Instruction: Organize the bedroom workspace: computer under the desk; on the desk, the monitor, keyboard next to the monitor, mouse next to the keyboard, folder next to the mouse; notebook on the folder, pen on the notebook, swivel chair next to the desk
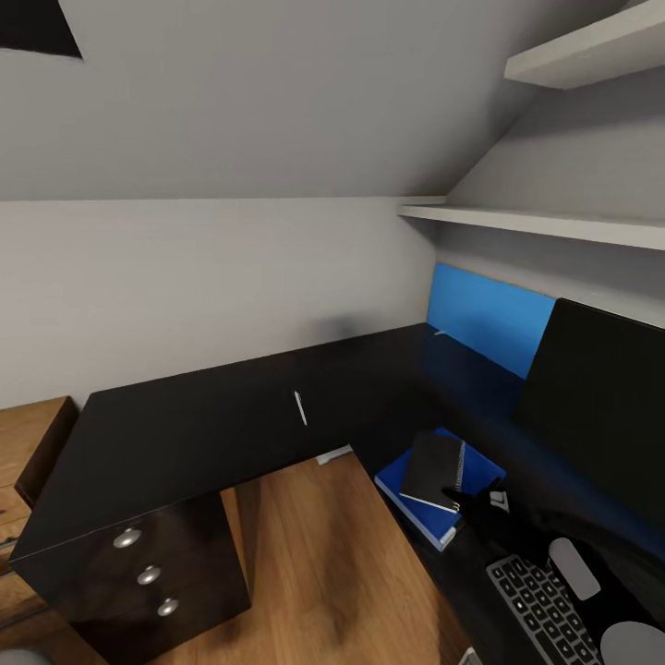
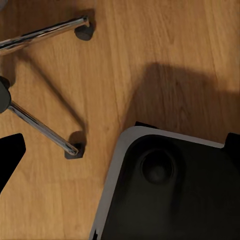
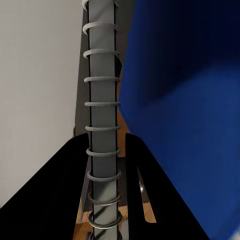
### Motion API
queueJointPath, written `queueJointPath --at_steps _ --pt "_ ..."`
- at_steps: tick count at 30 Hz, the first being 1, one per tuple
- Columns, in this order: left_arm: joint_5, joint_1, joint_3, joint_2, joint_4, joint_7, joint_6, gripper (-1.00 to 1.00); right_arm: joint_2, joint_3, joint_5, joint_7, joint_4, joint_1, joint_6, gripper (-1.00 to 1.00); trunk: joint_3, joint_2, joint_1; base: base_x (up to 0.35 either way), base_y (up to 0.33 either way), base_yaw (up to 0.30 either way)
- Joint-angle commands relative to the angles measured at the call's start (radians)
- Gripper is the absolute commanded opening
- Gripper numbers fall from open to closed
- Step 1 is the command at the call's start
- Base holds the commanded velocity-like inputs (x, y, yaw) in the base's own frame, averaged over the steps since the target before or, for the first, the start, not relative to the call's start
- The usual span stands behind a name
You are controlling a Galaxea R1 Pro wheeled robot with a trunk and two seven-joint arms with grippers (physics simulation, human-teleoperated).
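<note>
The right gripper [image 3: 104, 200] pinches the notebook [image 1: 432, 469] by its spiral spine, its 2 fingers closed, laying it onto the folder [image 1: 480, 471] at the desk [image 1: 212, 416] inner corner. The pen [image 1: 300, 407] waits mid-desk. I cannot tell the left jaws' state.

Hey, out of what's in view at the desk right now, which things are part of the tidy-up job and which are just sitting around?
Job things:
desk
folder
notebook, in the right claw
pen

Just there:
keyboard
monitor
swivel chair base
drawer knobs
wall shelves
low wood cabinet
</note>
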Motion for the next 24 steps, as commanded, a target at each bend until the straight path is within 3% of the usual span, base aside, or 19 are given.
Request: queueJointPath --at_steps 1,24 --pt "0.010 0.000 -0.001 0.000 -0.001 -0.008 -0.001 1.00 0.000 -0.003 0.001 0.003 0.001 -0.001 0.005 -1.00 -0.001 0.000 0.000 0.008 0.000 0.000" --pt "0.010 0.001 -0.001 0.000 -0.001 -0.008 0.000 1.00 -0.012 -0.003 0.001 0.002 0.007 -0.001 0.003 -1.00 -0.001 0.000 0.000 0.001 0.000 0.000"
